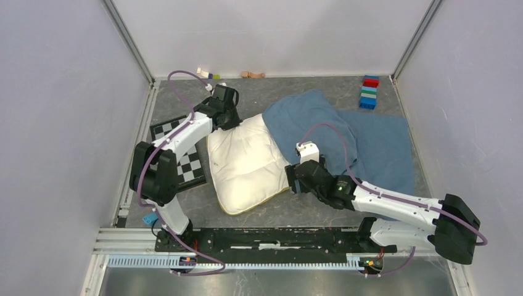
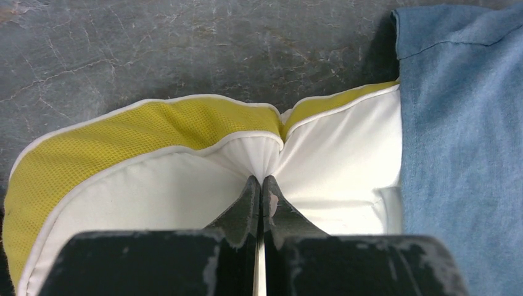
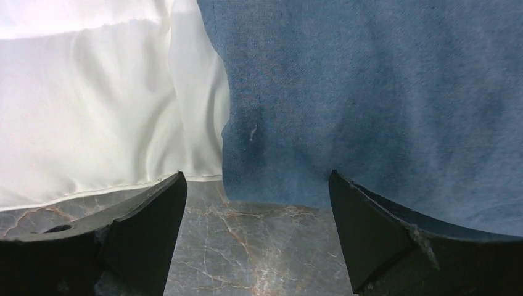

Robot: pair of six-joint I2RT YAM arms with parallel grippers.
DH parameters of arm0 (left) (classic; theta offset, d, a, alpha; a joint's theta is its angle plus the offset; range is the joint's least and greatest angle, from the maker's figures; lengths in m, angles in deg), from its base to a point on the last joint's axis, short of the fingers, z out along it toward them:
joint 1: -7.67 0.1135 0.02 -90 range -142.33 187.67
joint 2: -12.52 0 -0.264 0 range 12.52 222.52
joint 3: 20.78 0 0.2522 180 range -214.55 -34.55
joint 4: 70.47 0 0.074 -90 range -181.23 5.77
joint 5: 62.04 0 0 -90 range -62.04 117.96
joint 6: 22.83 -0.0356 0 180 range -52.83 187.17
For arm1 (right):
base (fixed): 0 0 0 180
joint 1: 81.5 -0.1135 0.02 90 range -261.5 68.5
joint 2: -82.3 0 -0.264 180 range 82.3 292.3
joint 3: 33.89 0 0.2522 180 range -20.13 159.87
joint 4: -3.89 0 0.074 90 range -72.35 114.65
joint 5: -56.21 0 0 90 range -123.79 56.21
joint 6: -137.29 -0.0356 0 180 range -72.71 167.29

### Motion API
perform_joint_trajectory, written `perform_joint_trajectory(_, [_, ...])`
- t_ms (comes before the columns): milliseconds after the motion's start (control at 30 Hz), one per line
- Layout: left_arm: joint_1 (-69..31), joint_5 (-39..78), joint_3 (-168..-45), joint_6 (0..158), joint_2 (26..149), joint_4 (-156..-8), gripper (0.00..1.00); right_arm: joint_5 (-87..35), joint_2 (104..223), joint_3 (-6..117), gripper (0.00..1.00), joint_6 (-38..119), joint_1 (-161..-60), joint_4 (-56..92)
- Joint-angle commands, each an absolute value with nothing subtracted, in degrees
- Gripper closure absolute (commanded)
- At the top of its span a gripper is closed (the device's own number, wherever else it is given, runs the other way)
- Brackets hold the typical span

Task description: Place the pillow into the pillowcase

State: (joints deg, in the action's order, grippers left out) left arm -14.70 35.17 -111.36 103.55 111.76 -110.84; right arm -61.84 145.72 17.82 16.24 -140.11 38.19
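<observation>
Right pincer (image 3: 257,185) agape; pillowcase (image 1: 321,123) hides pillow (image 1: 243,163) end.

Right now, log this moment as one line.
left jaws: shut on pillow edge | right jaws: open, holding nothing, at pillowcase hem | pillow: partly inside pillowcase | task: not done

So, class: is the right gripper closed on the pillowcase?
No, the right gripper stands wide open near the pillowcase edge, clamping nothing.
</observation>
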Motion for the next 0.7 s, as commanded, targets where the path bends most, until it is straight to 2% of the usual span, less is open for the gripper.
perform_joint_trajectory(0, [-15.02,36.16,-111.03,101.19,109.65,-110.45,0.98,-64.53,145.8,13.88,0.08,12.69,-140.82,28.04])
perform_joint_trajectory(133, [-15.06,36.9,-111.57,99.94,109.61,-111.08,0.98,-63.47,150.2,10.81,0.08,13.38,-140.8,20.34])
perform_joint_trajectory(233, [-15.26,37.32,-112.52,99.01,110.16,-112.01,0.98,-64.14,154.68,11.37,0.16,14.01,-140.67,16.32])
perform_joint_trajectory(267, [-15.48,37.65,-112.86,98.56,110.48,-112.51,0.98,-65.15,156.33,12.89,0.25,14.24,-140.53,17.28])
perform_joint_trajectory(300, [-15.85,38.09,-113.27,97.98,110.68,-112.84,0.98,-66.28,157.41,14.61,0.39,14.45,-140.43,19.73])
perform_joint_trajectory(333, [-16.4,38.62,-113.66,97.1,110.95,-113.33,0.98,-67.97,157.76,17.3,0.64,14.76,-140.47,22.45])
perform_joint_trajectory(400, [-17.84,39.91,-114.05,95.68,111.05,-114.29,0.98,-70.33,156.78,22.69,0.89,16.7,-140.47,27.13])
perform_joint_trajectory(433, [-18.57,40.51,-114.02,95.08,110.94,-114.69,0.98,-71.05,155.89,25.66,0.99,17.93,-140.47,29.55])
perform_joint_trajectory(667, [-28.52,38.12,-112.54,89.14,104.05,-113.41,0.98,-64.33,155.26,56.95,1.0,27.54,-142.73,47.99])
